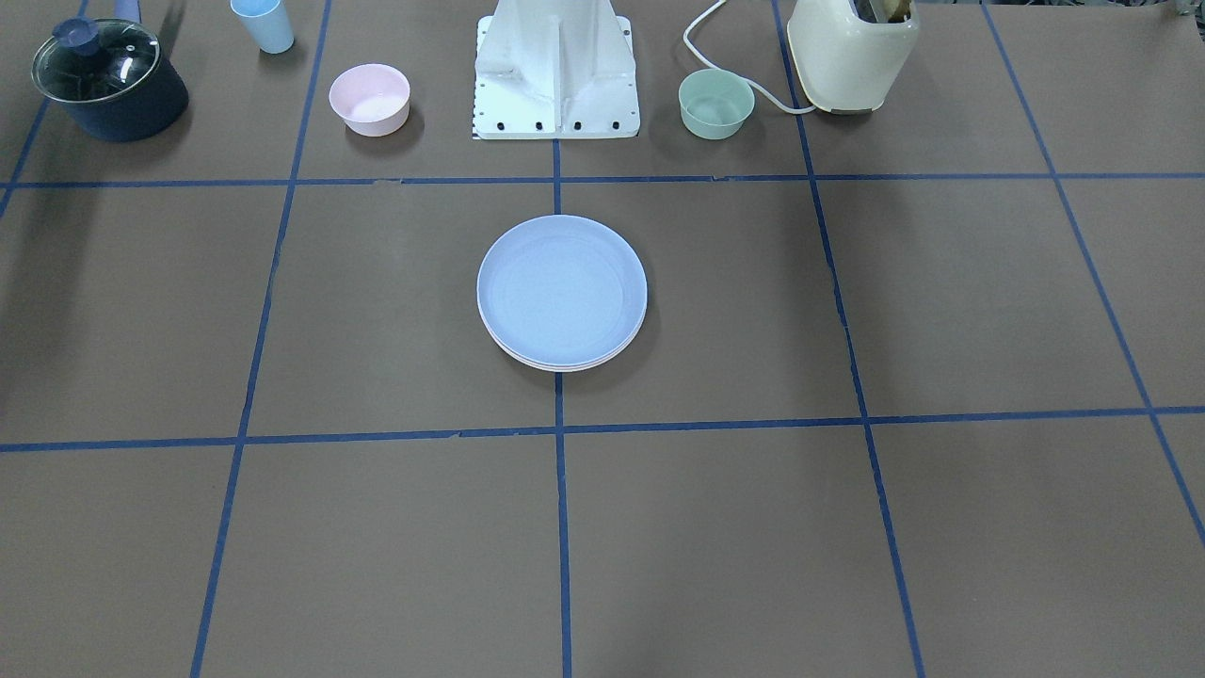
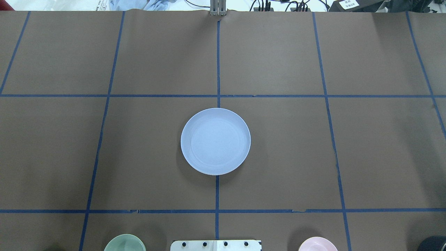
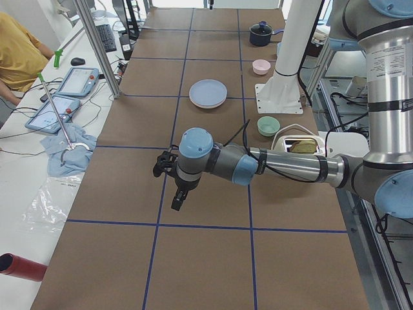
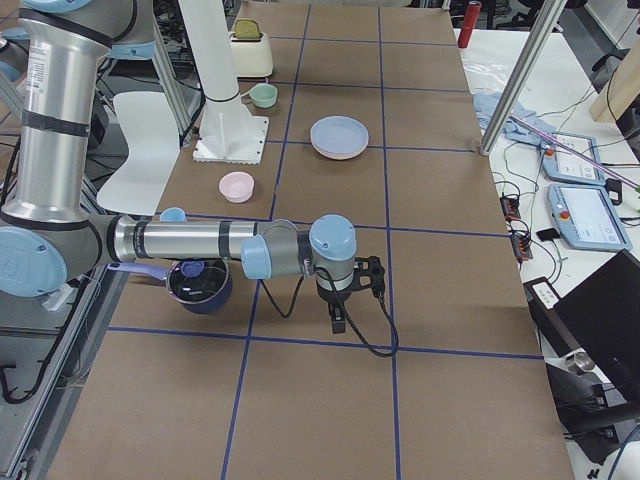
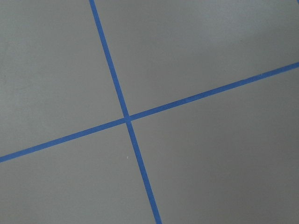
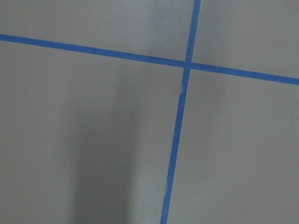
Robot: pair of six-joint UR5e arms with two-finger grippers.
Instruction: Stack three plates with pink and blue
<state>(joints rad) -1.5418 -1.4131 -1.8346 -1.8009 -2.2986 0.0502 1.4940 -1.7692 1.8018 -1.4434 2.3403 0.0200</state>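
The blue plate [image 1: 562, 292] lay topmost; left gripper [image 3: 175, 203] and right gripper [image 4: 338, 322] hung well away from it; clenched or released, I couldn't tell.

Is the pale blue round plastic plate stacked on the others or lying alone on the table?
Stacked, on top. Under the pale blue round plastic plate, the front-facing view shows paler rims at its near edge.

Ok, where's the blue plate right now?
The blue plate sits on top of the other plates at the centre of the overhead view, over the middle tape line, straight out from the robot's base plate.
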